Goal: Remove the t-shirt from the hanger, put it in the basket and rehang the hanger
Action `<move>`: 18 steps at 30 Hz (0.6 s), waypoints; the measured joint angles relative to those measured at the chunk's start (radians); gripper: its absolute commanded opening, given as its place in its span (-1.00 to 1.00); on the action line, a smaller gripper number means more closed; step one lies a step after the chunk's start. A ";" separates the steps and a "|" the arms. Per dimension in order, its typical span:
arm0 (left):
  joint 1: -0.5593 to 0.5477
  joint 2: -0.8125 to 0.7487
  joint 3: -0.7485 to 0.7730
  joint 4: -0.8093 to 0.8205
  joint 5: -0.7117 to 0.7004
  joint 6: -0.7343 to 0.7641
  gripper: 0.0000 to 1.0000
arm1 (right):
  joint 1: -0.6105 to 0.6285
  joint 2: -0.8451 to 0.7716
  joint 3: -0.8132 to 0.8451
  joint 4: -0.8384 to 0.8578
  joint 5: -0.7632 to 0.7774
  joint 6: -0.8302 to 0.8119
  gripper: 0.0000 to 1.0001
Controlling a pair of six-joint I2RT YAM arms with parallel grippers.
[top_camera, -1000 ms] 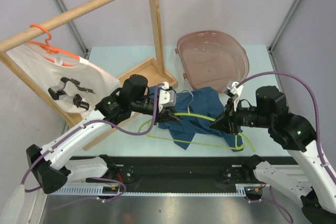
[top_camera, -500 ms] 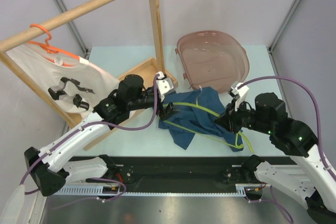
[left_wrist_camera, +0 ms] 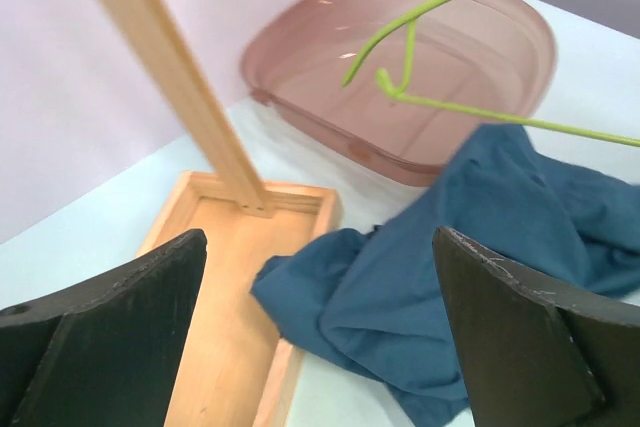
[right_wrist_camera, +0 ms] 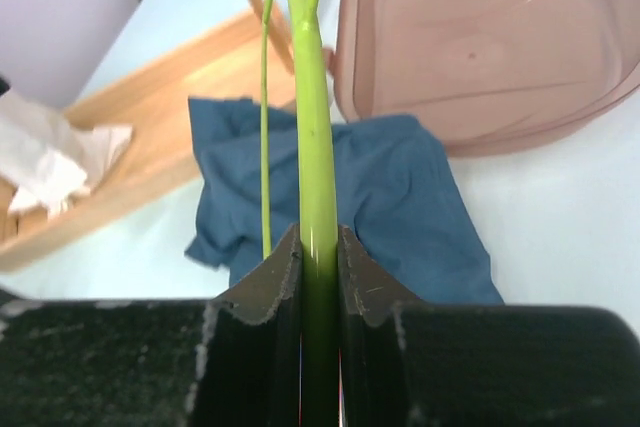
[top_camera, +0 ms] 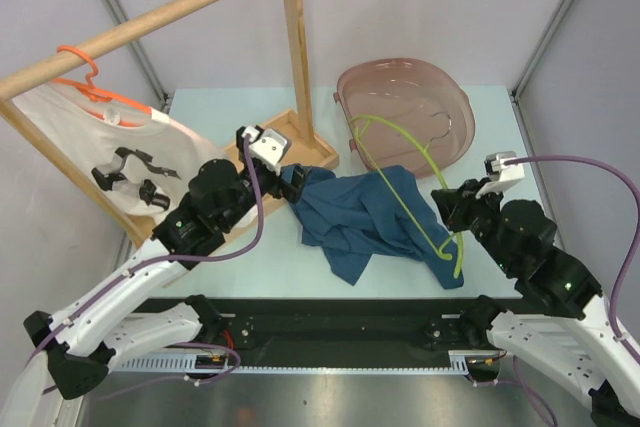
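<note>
The blue t-shirt lies crumpled on the table, also seen in the left wrist view and below the right jaws. The thin green hanger is raised above it, its hook over the pink tub and its lower end by the shirt's right corner. My right gripper is shut on the hanger's wire. My left gripper stands wide open just left of the shirt, with nothing between its fingers. The hanger hangs in the air ahead of it.
A pink plastic tub sits at the back right. The wooden rack's base tray and post stand left of the shirt. A white shirt hangs on an orange hanger at far left.
My left gripper opened, let go of the green hanger and drew back to the left. My right gripper swung the green hanger up and away from the shirt, which lies crumpled.
</note>
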State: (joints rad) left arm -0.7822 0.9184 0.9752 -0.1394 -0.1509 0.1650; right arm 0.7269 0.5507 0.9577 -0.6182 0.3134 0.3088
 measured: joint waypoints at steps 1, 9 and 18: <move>0.000 -0.008 -0.006 0.006 -0.028 -0.005 1.00 | 0.006 0.001 -0.013 0.029 0.024 0.010 -1.00; 0.000 -0.047 -0.026 0.040 -0.194 -0.062 0.99 | 0.178 0.117 -0.043 0.282 0.215 -0.019 -1.00; 0.000 -0.159 -0.081 0.085 -0.269 -0.113 1.00 | 0.393 0.455 0.086 0.459 0.258 -0.267 -1.00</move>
State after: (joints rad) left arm -0.7822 0.7593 0.8944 -0.0540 -0.4202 0.0517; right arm 1.1194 1.0054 1.0439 -0.1593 0.5713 0.0422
